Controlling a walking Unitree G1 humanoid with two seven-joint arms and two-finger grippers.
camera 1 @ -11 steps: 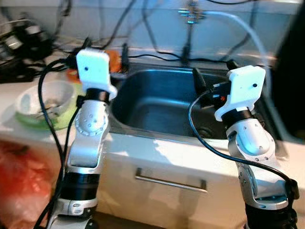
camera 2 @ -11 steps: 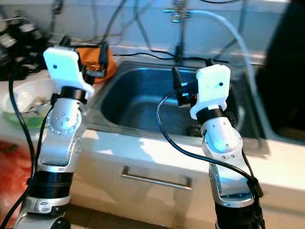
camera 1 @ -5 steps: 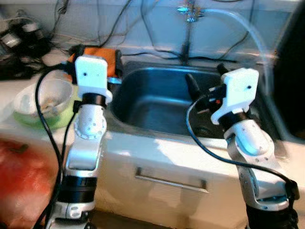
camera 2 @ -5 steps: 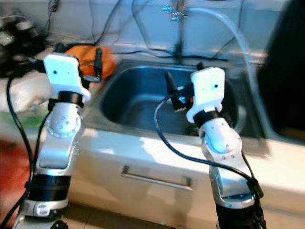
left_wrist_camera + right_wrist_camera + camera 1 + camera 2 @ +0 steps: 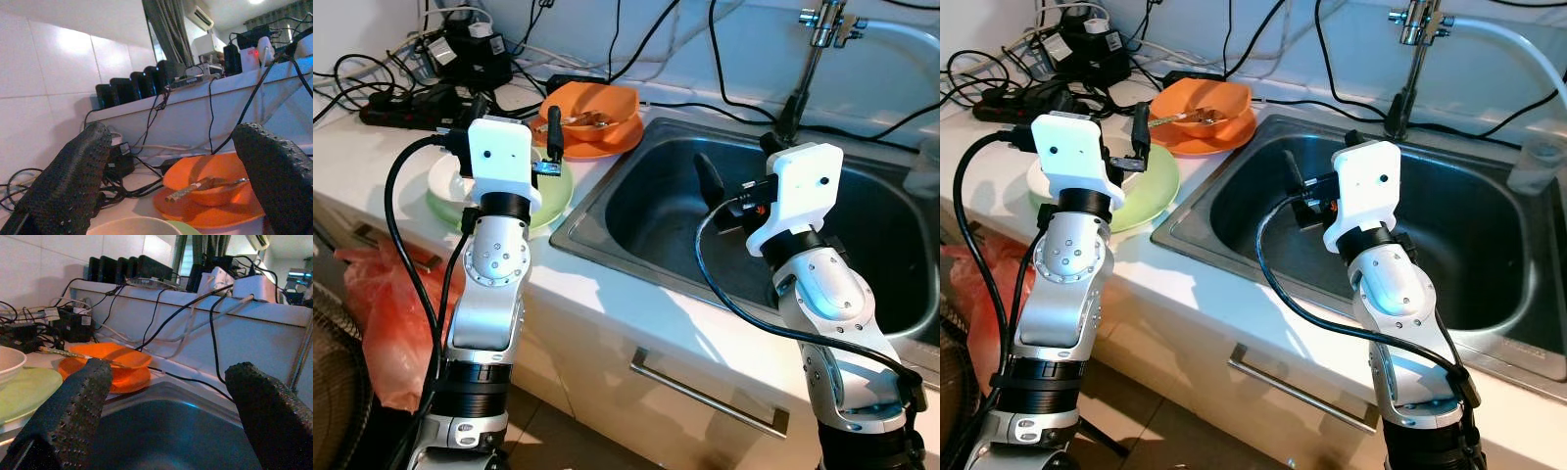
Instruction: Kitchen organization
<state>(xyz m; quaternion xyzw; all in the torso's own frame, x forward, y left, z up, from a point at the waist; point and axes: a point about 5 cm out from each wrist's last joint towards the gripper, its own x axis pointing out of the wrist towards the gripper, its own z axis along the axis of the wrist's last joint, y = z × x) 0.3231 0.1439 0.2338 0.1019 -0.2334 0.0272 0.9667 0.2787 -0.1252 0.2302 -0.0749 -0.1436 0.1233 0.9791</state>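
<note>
While both arms hover raised in front of the counter, nothing is yet held. The left gripper (image 5: 551,132) hangs above a green plate (image 5: 553,196) that carries a white bowl (image 5: 445,176); its two black fingers (image 5: 68,183) stand wide apart with only air between them. Just beyond it, near the wall, an orange bowl (image 5: 597,103) sits on an orange plate (image 5: 578,147) with a utensil (image 5: 203,186) resting across it. These dishes look like the things to be tidied, stacked beside the sink (image 5: 656,211) probably for washing.

Over the left half of the steel basin, the right gripper (image 5: 713,181) points toward the orange dishes, its fingers (image 5: 73,406) likewise spread wide and empty. A tap (image 5: 818,39) with a clear hose rises behind the basin.

Room for moving is mixed. Inside the basin the space looks open, so a dish could be lowered there freely. At the counter's back, a black power strip (image 5: 411,98) and tangled cables (image 5: 372,73) crowd the wall, close behind the orange dishes, so a reach there risks snagging. The green plate lies near the sink's rim. Below the counter's front edge, a red plastic bag (image 5: 386,313) hangs from a cabinet handle beside the left arm.
</note>
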